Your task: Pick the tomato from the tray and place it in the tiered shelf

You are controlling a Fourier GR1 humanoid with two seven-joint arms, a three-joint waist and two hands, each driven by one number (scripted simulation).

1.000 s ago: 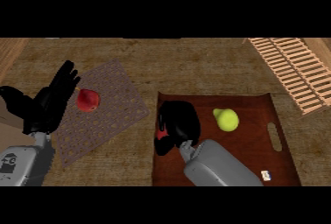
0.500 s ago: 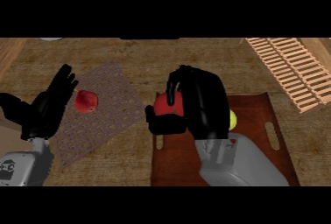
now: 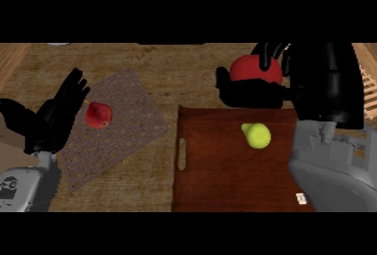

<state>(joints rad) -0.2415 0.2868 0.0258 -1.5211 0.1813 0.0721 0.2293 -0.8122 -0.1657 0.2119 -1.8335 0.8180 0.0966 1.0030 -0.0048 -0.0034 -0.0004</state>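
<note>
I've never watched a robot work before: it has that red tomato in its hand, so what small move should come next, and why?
Probably carry it further right, toward the slatted wooden shelf. The right hand is curled round the round red tomato and already holds it beyond the far edge of the dark brown wooden tray, so lifting looks done, and the shelf shows at the view's right edge.

No text or label can be read anywhere.

Counter [image 3: 184, 64]: matt, grained wood. Tray [image 3: 221, 184]: smooth, dark reddish wood. Mat [image 3: 117, 129], left: coarse woven cloth. Tomato [image 3: 254, 69]: smooth, slightly glossy skin. Right hand [image 3: 254, 92]: matt black plastic.
</note>
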